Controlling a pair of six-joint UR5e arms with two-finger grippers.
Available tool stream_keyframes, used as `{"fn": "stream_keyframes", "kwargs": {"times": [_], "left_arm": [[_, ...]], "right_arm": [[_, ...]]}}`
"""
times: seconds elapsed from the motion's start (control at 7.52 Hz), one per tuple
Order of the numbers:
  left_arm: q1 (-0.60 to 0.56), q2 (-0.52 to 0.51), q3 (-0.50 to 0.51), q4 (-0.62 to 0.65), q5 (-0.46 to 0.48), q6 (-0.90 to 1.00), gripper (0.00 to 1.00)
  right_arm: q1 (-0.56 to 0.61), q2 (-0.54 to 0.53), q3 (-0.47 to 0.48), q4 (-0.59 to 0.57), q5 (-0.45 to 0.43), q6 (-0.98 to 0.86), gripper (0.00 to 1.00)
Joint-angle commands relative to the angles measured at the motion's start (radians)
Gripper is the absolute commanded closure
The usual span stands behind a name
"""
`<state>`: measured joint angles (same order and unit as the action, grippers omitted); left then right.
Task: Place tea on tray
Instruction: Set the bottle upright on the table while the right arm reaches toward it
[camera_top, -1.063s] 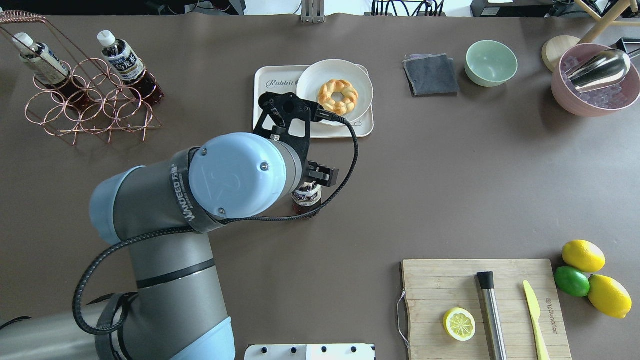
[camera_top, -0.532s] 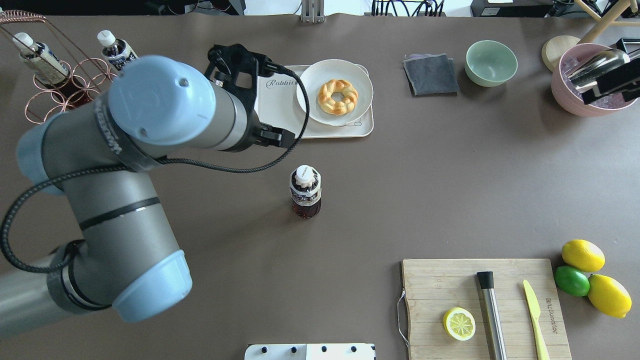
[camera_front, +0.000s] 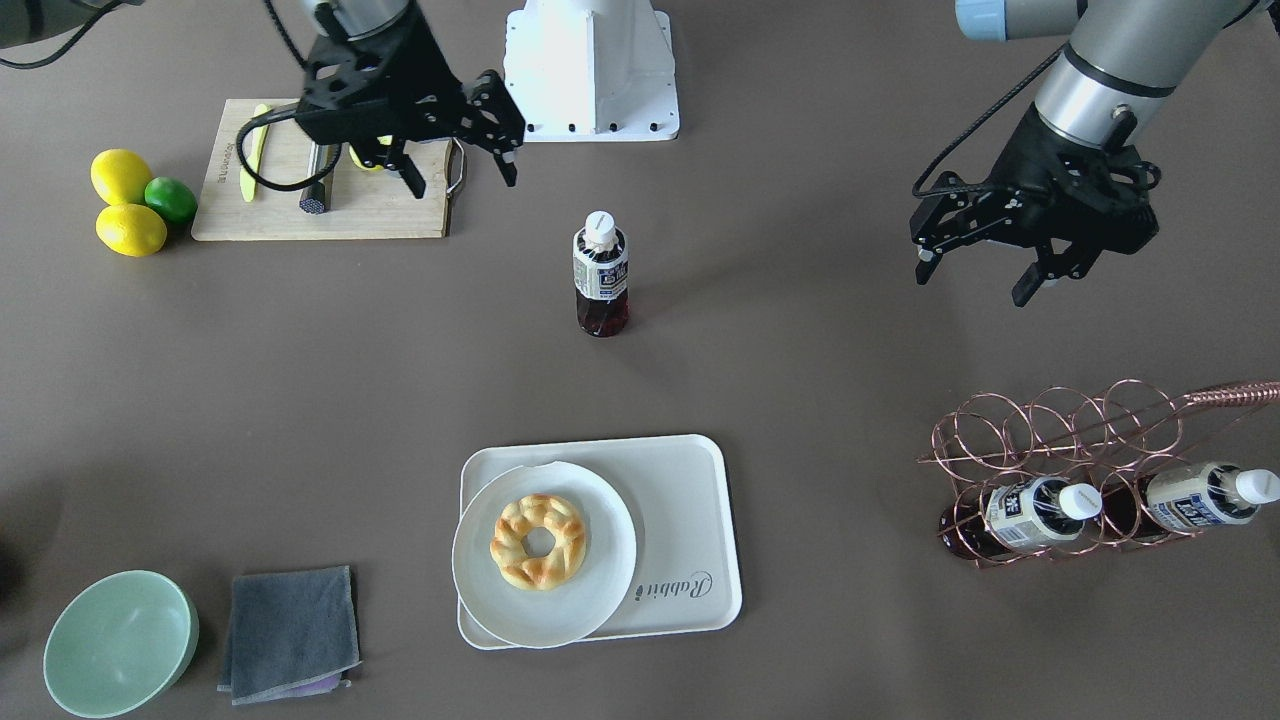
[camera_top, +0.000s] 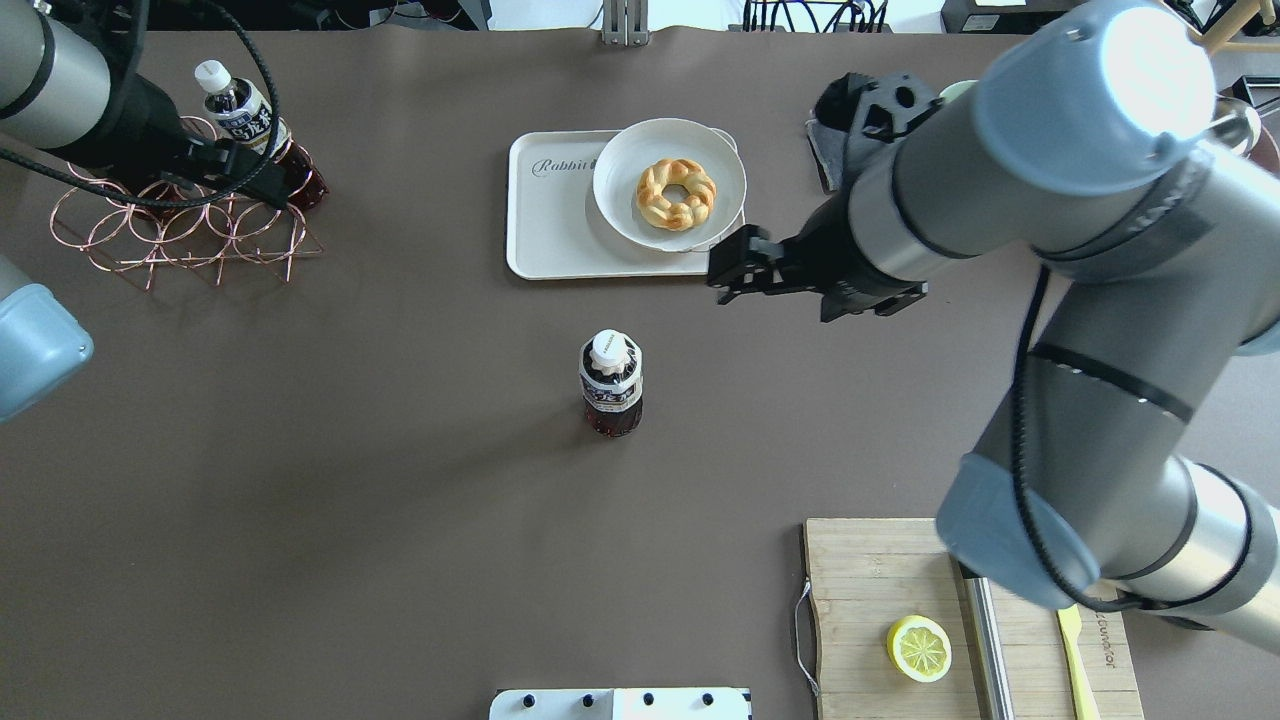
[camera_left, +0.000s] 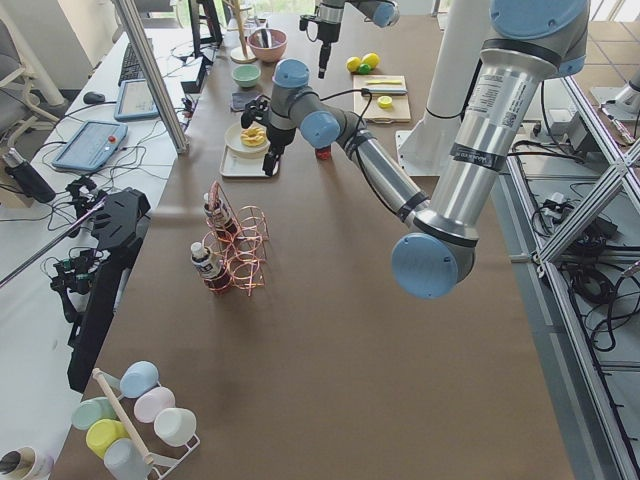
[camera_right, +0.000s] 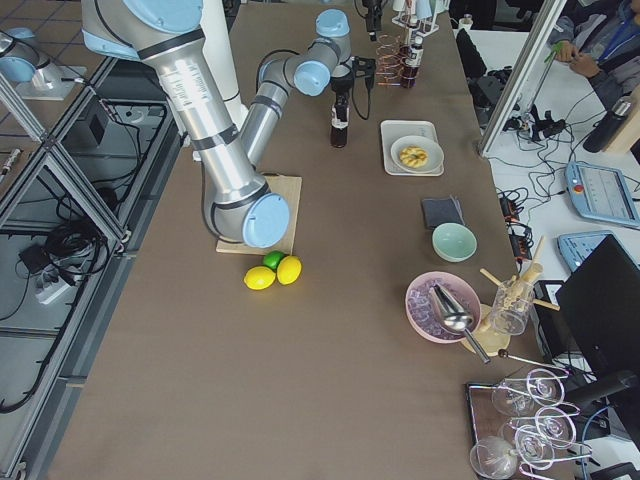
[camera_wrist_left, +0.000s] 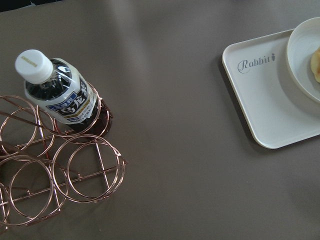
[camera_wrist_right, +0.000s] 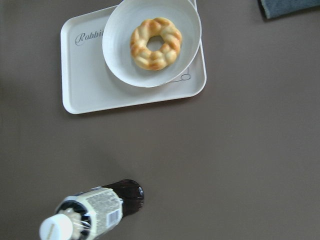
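Tea (camera_top: 611, 385) upright on bare table, mid-scene, on near side of tray (camera_top: 550, 225), well apart from it, nothing touching it. Right gripper (camera_front: 462, 182) up in air, off to right of tea, by tray's near right corner; jaws spread wide, empty. Left gripper (camera_front: 970, 283) at far left above copper rack (camera_top: 180, 220), jaws wide too, nothing held. Two matching bottles (camera_front: 1020, 512) leaning in rack. Tray's right half carries white plate (camera_top: 615, 190) with twisted ring pastry (camera_top: 677, 192)
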<state>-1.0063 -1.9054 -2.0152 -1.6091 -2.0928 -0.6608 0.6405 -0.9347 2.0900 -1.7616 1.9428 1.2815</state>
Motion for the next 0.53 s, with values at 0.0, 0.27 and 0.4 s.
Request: {"fn": "stream_keyframes", "kwargs": {"times": [0.0, 0.27, 0.4], "left_arm": [[-0.046, 0.130, -0.038, -0.075, -0.042, 0.033, 0.03], [-0.070, 0.233, -0.094, -0.113, -0.046, 0.050, 0.03], [-0.071, 0.265, -0.094, -0.161, -0.046, 0.050, 0.03]], "right_arm": [[-0.151, 0.220, -0.159, -0.114, -0.114, 0.024, 0.00], [-0.202, 0.244, -0.235, -0.063, -0.186, 0.019, 0.00], [-0.202, 0.241, -0.248, -0.030, -0.188, 0.016, 0.09]]}}
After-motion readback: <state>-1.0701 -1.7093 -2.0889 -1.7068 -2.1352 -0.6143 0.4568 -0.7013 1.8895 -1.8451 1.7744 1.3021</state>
